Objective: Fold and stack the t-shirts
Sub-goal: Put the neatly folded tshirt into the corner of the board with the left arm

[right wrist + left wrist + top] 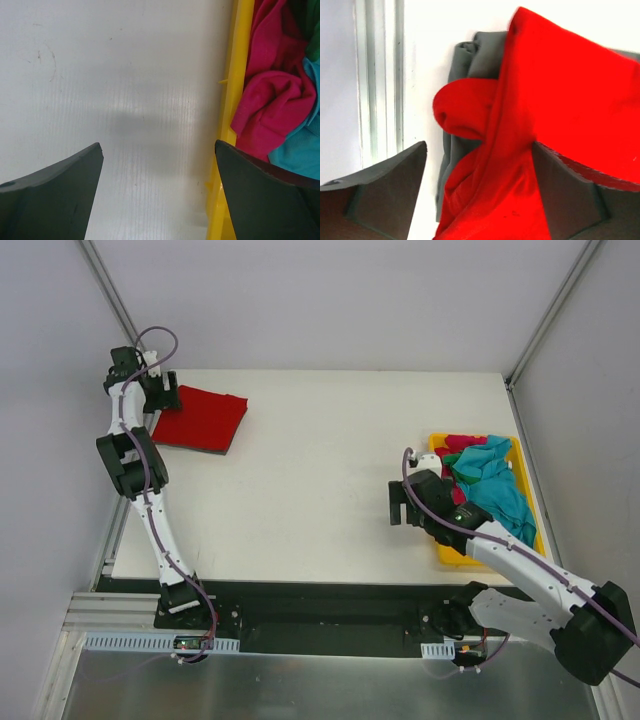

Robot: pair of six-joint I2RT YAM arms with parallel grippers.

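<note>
Over at the far left corner of the counter (330, 470), the left hand (165, 395) is hovering at the edge of the folded red t-shirt (203, 419), its fingers (380, 195) standing apart with a loose fold of red cloth lying between them, and the wrist view is showing the dark grey t-shirt (482, 55) lying underneath. On the other side, the right hand (400, 505) is hanging wide apart over bare counter, gripping nothing, just beside the yellow tray (235, 75), where the pinkish-red t-shirt (272, 95) and the turquoise t-shirt (495, 485) are lying in a rumpled heap.
</note>
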